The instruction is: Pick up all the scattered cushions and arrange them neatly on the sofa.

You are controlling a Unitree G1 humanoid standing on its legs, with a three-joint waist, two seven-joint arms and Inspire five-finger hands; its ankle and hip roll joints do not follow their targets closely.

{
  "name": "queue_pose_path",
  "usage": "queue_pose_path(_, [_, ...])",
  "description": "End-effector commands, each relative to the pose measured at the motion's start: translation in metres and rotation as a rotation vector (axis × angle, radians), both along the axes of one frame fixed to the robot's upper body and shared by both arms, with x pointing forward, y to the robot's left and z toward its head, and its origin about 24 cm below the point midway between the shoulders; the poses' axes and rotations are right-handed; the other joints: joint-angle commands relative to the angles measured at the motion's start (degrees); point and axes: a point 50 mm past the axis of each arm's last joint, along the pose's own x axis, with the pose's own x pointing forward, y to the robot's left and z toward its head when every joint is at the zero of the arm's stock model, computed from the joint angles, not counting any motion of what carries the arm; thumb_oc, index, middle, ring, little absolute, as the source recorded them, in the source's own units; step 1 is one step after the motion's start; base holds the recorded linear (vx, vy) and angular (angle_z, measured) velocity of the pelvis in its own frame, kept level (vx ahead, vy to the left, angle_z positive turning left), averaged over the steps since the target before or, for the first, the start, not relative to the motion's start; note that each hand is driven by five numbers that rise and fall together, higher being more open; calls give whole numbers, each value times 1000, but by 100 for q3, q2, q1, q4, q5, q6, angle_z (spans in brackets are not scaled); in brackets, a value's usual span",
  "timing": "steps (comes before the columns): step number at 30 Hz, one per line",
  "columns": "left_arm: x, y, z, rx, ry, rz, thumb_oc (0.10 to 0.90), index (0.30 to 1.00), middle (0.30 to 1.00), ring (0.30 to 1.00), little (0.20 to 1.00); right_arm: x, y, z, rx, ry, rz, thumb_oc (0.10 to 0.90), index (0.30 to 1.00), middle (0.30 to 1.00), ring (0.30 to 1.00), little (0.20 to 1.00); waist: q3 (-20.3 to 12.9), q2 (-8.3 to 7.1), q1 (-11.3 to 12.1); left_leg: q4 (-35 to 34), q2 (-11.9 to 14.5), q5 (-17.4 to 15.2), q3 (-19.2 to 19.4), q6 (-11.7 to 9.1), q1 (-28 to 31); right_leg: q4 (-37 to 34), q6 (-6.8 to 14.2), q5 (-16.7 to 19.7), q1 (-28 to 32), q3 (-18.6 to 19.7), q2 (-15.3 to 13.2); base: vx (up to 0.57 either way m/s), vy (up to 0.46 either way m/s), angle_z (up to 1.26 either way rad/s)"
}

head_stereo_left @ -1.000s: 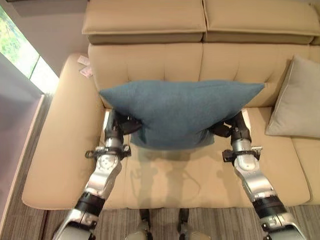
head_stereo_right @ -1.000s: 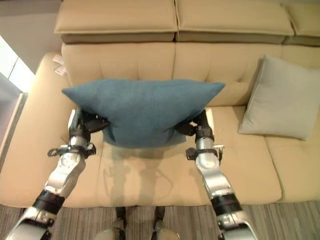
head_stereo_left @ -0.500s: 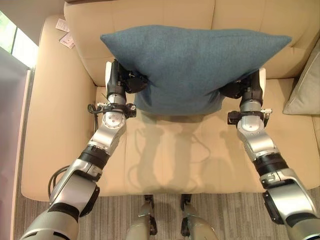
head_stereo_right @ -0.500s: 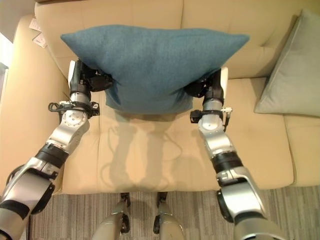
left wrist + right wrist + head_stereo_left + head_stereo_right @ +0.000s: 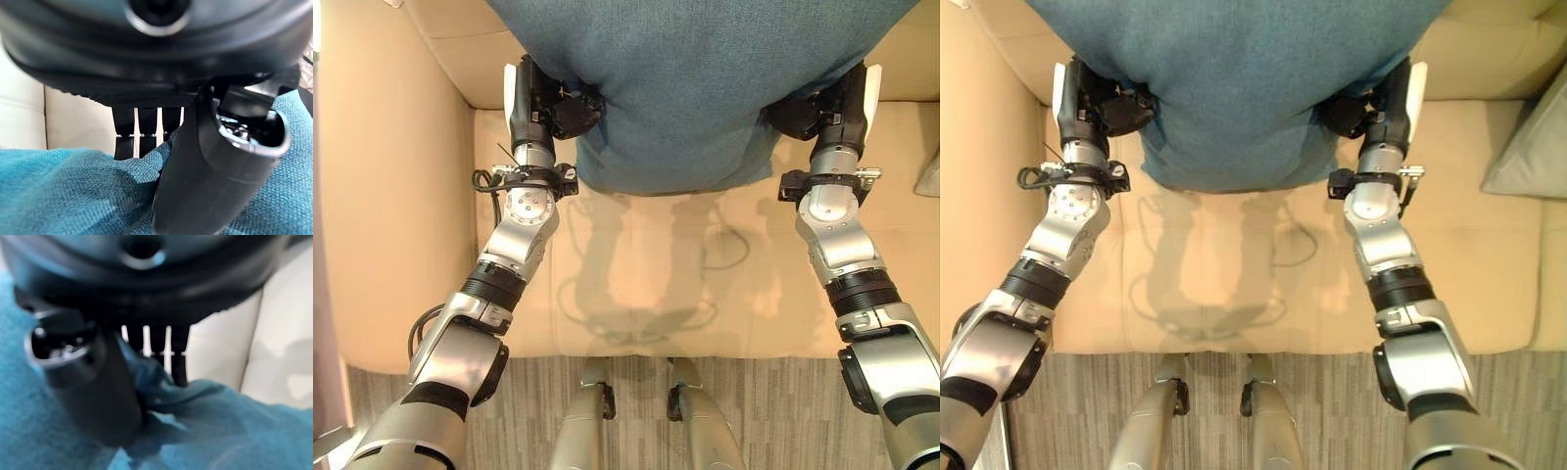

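Cushion [image 5: 690, 88] of teal woven cloth sits between the two hands, held down at the beige sofa [image 5: 401, 196] seat and close to the backrest. The left hand [image 5: 553, 103] pinches its lower left part and the right hand [image 5: 822, 103] its lower right part, so the load is shared and the cloth stays spread instead of folding over. In the left wrist view the thumb lies on the near face of the fabric while the fingers [image 5: 139, 132] run down behind it, closed on a fold. The right wrist view shows the same grip: thumb in front, fingers [image 5: 168, 357] behind, cloth bunched between them. Gripping low at both sides leaves the bulk of the cushion free above the hands, which in my judgement suits setting it upright against the backrest.

The arms' shadows fall on the seat, and the teal cushion's lower edge seems to be down at the seat rather than clear of it. A pale grey cushion [image 5: 1528, 147] leans at the sofa's right side, well apart from the teal one and already on the seat.

No brand, label or writing can be read on the cushions or the sofa.
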Motion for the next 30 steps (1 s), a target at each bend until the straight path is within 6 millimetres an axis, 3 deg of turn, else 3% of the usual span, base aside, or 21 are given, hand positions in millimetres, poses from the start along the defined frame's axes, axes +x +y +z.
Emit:
queue_pose_path(1, [-5,-17,37,80,-175,-24,800,900,900,900,900,-9,14,55,-49,-243,-1,800,900,900,900,900,-788,-49,75,11,-155,-986,141,-296,284,-174,756,-295,-27,66,12,0,0,0])
queue_pose_path(10, [3,16,48,129,-142,127,800,900,900,900,900,-6,-14,62,-123,-181,-181,800,900,900,900,900,-796,-52,63,11,-162,-990,134,-293,301,-174,764,-284,-7,76,15,-10,-6,9])
queue_pose_path(11, [6,28,45,109,-107,160,800,900,900,900,900,-5,-25,59,-122,-135,-223,800,900,900,900,900,-819,-67,58,11,-165,-988,133,-295,318,-174,766,-275,7,77,21,-8,-9,-7])
queue_pose_path(18, [6,57,42,88,-60,231,800,900,900,900,900,-5,-54,54,-131,-36,-312,800,900,900,900,900,-856,-91,55,11,-163,-998,143,-300,376,-174,768,-277,63,65,39,-1,-2,-2])
queue_pose_path(20, [3,78,36,91,-34,281,800,900,900,900,900,-11,-74,46,-119,7,-363,800,900,900,900,900,-897,-101,47,11,-155,-1008,139,-300,412,-174,767,-287,98,70,49,0,0,0])
queue_pose_path(24, [3,78,36,91,-34,281,800,900,900,900,900,-11,-74,45,-119,7,-363,800,900,900,900,900,-898,-102,48,11,-155,-1008,139,-300,412,-174,767,-287,98,70,49,9,-3,0])
queue_pose_path(25, [-8,103,17,91,-10,314,800,900,900,900,900,-26,-104,14,-74,67,-421,800,900,900,900,900,-981,-116,35,11,-140,-1061,152,-297,559,-174,759,-336,254,33,50,38,-13,3])
queue_pose_path(26, [-8,102,16,92,-8,313,800,900,900,900,900,-26,-104,13,-73,68,-422,800,900,900,900,900,-988,-122,40,11,-140,-1062,153,-297,561,-174,759,-337,256,34,50,131,-22,3])
queue_pose_path(27, [-25,112,-13,117,10,285,800,900,900,900,900,-42,-117,-32,-87,157,-413,800,900,900,900,900,-1114,-143,17,11,-101,-1147,185,-285,828,-174,727,-415,525,12,49,135,-11,2])
queue_pose_path(29, [-37,114,-42,120,56,268,800,900,900,900,900,-54,-117,-66,-85,221,-388,800,900,900,900,900,-1203,-176,20,11,-67,-1212,208,-277,1056,-174,710,-472,742,-3,48,113,-7,-7])
queue_pose_path(30, [-37,114,-43,121,58,268,800,900,900,900,900,-55,-117,-67,-85,223,-388,800,900,900,900,900,-1214,-186,17,11,-76,-1179,208,-273,1043,-174,707,-447,731,-4,39,107,-8,-6])
